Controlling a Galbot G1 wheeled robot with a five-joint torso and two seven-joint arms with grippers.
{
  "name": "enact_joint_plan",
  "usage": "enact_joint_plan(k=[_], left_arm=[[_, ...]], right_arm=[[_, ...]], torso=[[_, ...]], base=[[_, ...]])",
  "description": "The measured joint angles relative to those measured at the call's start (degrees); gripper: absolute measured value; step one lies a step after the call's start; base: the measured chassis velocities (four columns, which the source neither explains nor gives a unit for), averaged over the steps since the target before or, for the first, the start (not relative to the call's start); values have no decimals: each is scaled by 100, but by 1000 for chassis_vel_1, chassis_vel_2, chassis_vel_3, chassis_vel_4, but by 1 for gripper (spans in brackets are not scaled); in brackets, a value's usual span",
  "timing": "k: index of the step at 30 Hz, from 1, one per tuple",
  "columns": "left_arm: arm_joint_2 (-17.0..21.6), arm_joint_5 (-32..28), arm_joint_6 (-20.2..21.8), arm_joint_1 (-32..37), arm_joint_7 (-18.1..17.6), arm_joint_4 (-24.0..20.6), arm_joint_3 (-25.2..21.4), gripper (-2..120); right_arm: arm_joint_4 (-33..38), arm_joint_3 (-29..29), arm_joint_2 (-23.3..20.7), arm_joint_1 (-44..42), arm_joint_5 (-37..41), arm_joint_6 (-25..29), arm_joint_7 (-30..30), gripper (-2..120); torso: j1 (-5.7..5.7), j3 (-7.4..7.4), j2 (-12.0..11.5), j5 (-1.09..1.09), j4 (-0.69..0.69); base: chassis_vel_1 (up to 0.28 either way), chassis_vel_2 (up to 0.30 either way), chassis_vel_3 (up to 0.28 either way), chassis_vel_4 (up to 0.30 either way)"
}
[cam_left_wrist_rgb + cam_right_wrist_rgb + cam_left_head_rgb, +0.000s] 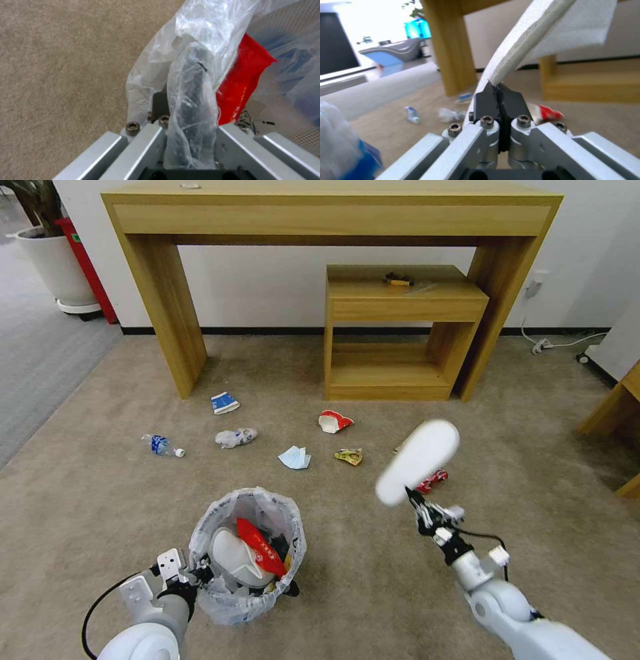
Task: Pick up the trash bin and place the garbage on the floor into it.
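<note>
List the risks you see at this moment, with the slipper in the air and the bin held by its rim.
1. The right gripper pinches only the edge of the white slipper; so thin a hold may let it slip and drop short of the trash bin.
2. The left gripper clamps the rim through the crinkled plastic bag; the bag might slide or tear, tilting the bin.
3. The bin already holds another slipper and a red wrapper, so this one may catch on the rim.

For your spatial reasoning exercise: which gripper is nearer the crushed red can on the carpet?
Right. The right gripper, holding a white slipper, hovers just beside the crushed red can; the left gripper clamps the trash bin rim, farther away.
</note>
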Motion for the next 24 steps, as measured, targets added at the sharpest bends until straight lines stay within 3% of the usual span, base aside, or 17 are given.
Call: enact_joint_plan(k=[6, 14, 22, 24], left_arm=[[48, 62, 6, -28, 2, 75, 152, 0], [141, 120, 14, -179, 0, 266, 328, 0], [106, 139, 32, -290, -11, 354, 323, 0], [104, 137, 36, -304, -15, 356, 326, 0]], right_arm=[[661, -517, -401, 397, 5, -210, 289, 0], [1490, -1770, -1020, 1493, 28, -349, 575, 0], [1885, -3103, -1105, 2952, 276, -426, 626, 0], [1914, -3213, -1106, 3055, 298, -439, 627, 0]], torso=[[0, 0, 0, 0, 1], [0, -1, 0, 2, 0], [0, -1, 0, 1, 1], [0, -1, 0, 1, 1]], base=[[0, 0, 0, 0], [0, 0, 0, 0], [0, 0, 0, 0], [0, 0, 0, 0]])
